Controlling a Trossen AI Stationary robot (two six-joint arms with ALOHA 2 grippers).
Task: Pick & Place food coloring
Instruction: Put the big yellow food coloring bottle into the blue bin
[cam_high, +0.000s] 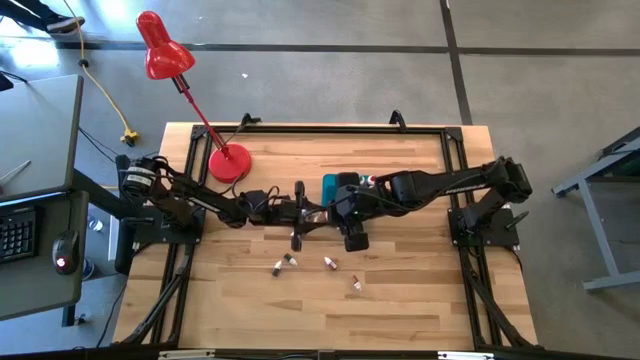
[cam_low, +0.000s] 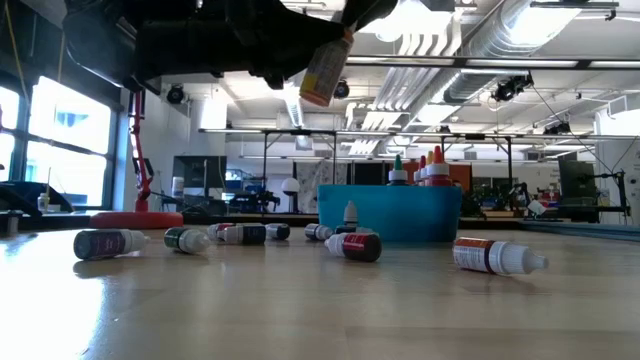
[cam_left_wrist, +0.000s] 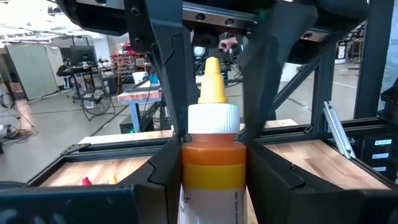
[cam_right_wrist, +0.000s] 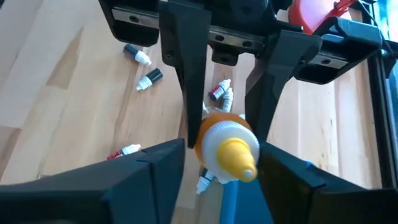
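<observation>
A yellow-orange food coloring bottle (cam_left_wrist: 211, 134) with a white cap and yellow tip hangs in the air over the table's middle, between my two grippers. My left gripper (cam_left_wrist: 212, 149) is shut on its body. My right gripper (cam_right_wrist: 221, 155) is open, with one finger on each side of the cap end (cam_right_wrist: 229, 149). I cannot tell whether those fingers touch the cap. Several small bottles (cam_high: 285, 263) (cam_high: 328, 263) (cam_high: 356, 284) lie on their sides on the wood near the front. More bottles (cam_low: 425, 165) stand upright in the blue bin (cam_low: 390, 212). My left gripper pinches the bottle's orange body (cam_left_wrist: 211, 165), just below the white cap, between its two fingers (cam_left_wrist: 161, 180). The fingers come in about level from the table's left and lie across the bottle. The bottle is lifted clear of the table, and its tip points away toward my right gripper.
A red desk lamp (cam_high: 228, 160) stands at the table's far left. The blue bin (cam_high: 335, 185) sits just beyond the grippers. Loose bottles (cam_low: 108, 242) (cam_low: 498, 256) lie scattered across the table's middle and near side. A black frame (cam_high: 455, 150) rims the table.
</observation>
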